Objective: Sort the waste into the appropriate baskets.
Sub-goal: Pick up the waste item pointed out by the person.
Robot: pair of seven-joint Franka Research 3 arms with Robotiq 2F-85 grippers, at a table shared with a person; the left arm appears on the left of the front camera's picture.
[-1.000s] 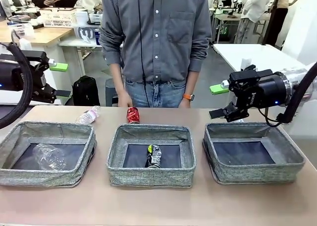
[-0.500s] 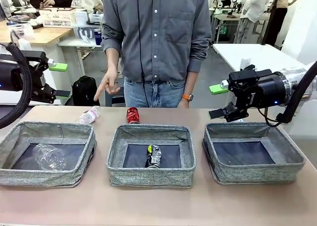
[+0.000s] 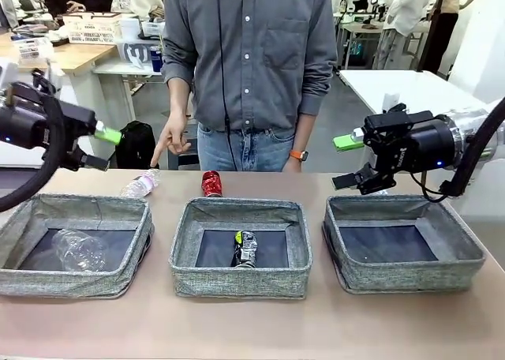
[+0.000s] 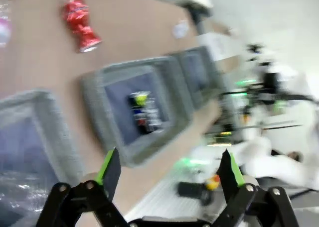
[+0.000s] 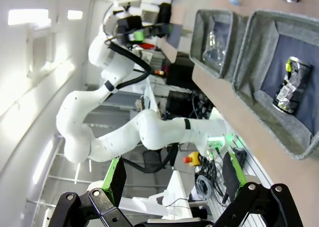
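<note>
Waste (image 3: 211, 183) untouched; both grippers (image 3: 106, 148) (image 3: 339, 163) wide open

In a row on the table (image 3: 252, 328): left basket (image 3: 71, 283) holding a bottle (image 3: 77, 251), middle basket (image 3: 241, 281) a can (image 3: 246, 248), right basket (image 3: 402, 277). Behind the middle basket, a second can (image 3: 211, 183); left of it, a second bottle (image 3: 140, 185).

The black, green-padded left gripper (image 3: 102, 148) is raised out at its side, jaws spread wide and empty; the matching right gripper (image 3: 345, 161) mirrors it, pointing inward.
</note>
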